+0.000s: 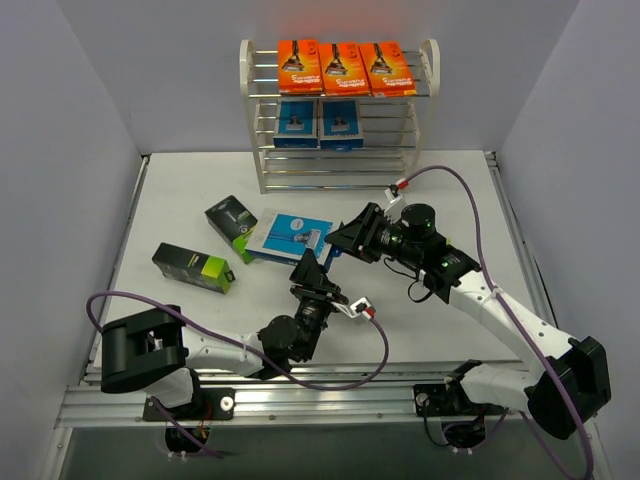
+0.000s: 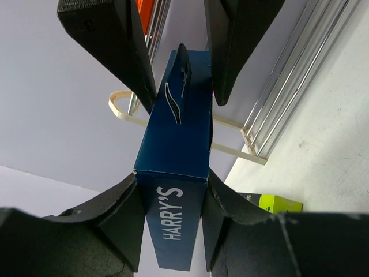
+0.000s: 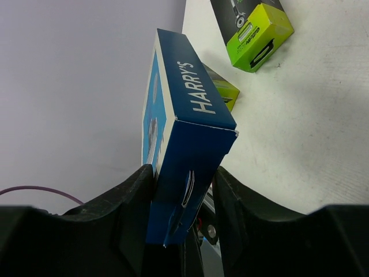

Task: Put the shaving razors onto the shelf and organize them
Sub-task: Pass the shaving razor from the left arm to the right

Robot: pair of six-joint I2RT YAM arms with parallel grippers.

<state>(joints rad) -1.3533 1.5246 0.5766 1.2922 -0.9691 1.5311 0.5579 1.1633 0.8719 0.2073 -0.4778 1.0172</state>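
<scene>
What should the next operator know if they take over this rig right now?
Grippers: the left gripper is shut on one end of the flat blue Harry's razor pack. The right gripper is shut on the same end. The pack is lifted between both arms, apparently mid-handover.
Done: three flat orange razor cards sit on the top tier of the white-framed metal-rod shelf, with two blue packs on the tier below.
Left: shelve the held pack beside those two, then the black-and-lime boxes lying on the table. Three such boxes are visible.
</scene>
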